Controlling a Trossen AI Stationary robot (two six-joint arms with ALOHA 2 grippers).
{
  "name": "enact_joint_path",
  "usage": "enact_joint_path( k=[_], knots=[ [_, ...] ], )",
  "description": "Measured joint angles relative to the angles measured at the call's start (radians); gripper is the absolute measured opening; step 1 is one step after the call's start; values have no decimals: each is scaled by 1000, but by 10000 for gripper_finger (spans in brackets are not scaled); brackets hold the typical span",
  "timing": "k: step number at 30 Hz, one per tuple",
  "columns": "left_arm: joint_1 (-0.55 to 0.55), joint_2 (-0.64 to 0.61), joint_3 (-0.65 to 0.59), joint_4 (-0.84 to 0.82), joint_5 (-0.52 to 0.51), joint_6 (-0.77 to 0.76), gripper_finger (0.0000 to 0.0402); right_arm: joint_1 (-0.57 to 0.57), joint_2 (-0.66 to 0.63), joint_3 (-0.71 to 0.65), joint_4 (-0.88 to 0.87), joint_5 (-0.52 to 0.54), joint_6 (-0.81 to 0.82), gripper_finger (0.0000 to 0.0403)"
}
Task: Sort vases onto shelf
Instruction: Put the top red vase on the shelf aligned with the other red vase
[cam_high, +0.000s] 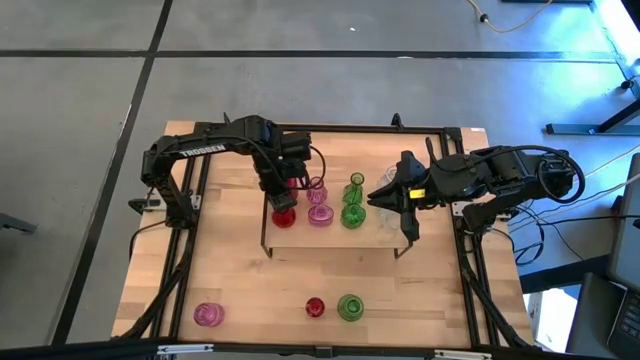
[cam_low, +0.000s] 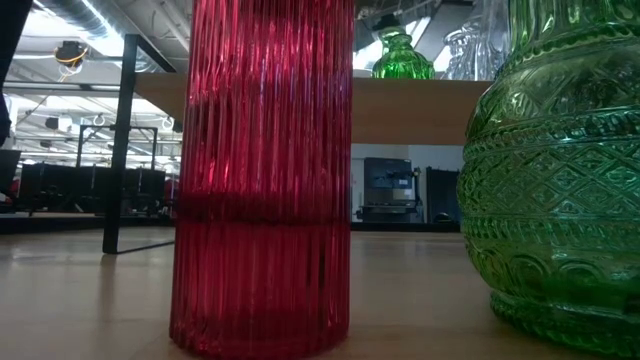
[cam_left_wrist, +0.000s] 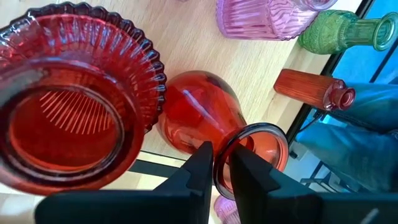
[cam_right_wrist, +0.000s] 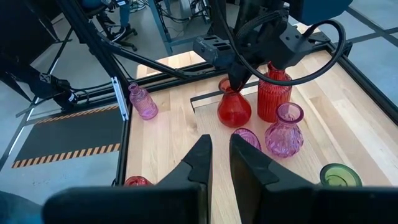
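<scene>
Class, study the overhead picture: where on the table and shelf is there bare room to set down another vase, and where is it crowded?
Free: the table between the shelf's front edge and the front row, the pink vase, small red vase and green vase. Also the table's left strip. Crowded: the shelf's left and middle, where the left pincer sits at a red vase.

Your left arm (cam_high: 215, 145) is matte black, built of boxy links, with white "TROSSEN" lettering along its upper link. Your right arm (cam_high: 495, 172) is the same black, with a small yellow mark near the wrist and black cables looping off its base. Each gripper ends in two flat, dark, wedge-shaped fingers (cam_right_wrist: 200, 163). A thick black cable (cam_right_wrist: 323, 53) curves around the left wrist.
</scene>
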Motion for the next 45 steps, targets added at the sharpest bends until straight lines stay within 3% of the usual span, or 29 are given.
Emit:
enact_joint_path(
  k=[39,45],
  knots=[
    [-5,-7,0,24,-37,10,46,0,0,0,0,-8,0,40],
    [-10,-7,0,24,-44,9,85,0,0,0,0,-8,0,40]
  ],
)
